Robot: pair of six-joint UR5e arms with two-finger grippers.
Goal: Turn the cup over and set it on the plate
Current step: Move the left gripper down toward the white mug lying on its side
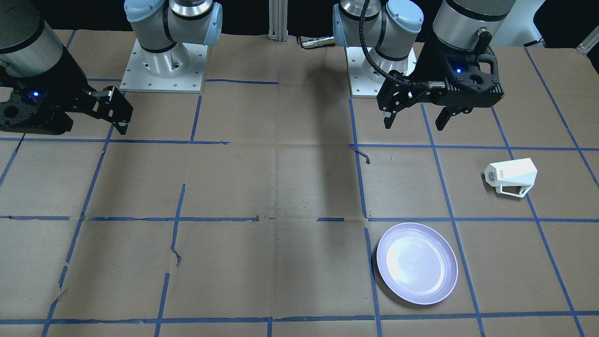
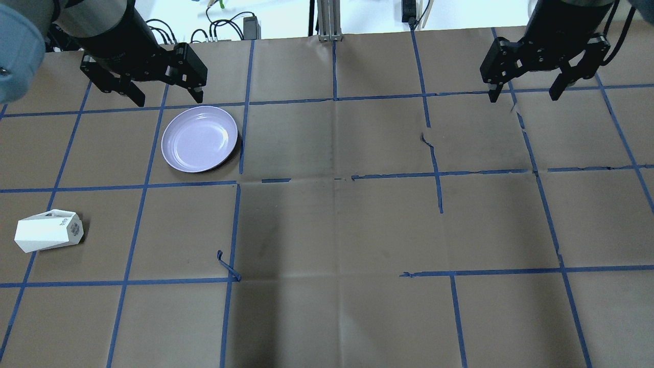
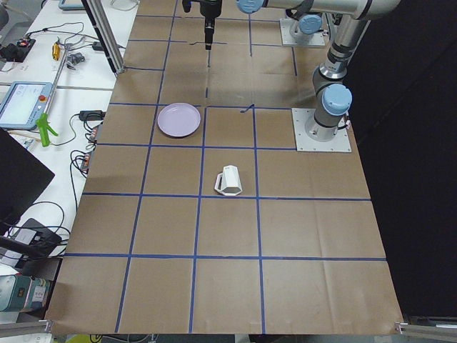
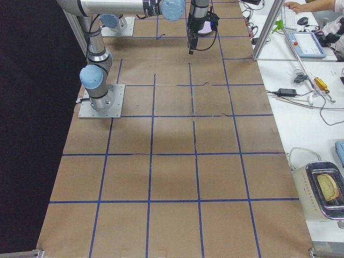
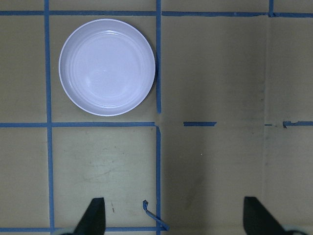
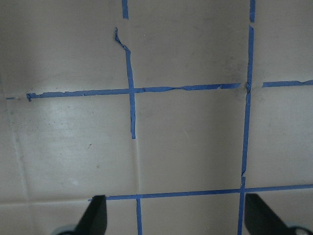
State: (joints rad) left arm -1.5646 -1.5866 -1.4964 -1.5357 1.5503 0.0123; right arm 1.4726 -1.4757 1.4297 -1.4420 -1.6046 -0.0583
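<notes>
Small white faceted cup [image 2: 47,232] lies on its side, nearer than the round lavender plate [image 2: 200,138]; left gripper [image 2: 169,101] and right gripper [image 2: 522,98] hover with fingers spread

Table [image 2: 357,230] covered in creased brown paper, squared off by blue tape grid [image 2: 378,97]; tape torn in places, one loose curl [image 2: 227,266]. Aluminium post [image 2: 329,20] upright at table's far edge. White bench [image 3: 64,78] along that side: cables [image 3: 86,136], screen pendant [image 3: 21,103], green clamp [image 3: 44,130], dark monitor [image 3: 18,179], metal tin [image 4: 325,191]. Black backdrop [image 3: 414,143] on opposite side. Overhead light: soft glare [image 6: 73,147] on paper, broad shadow band [image 1: 318,140] across table middle.
</notes>
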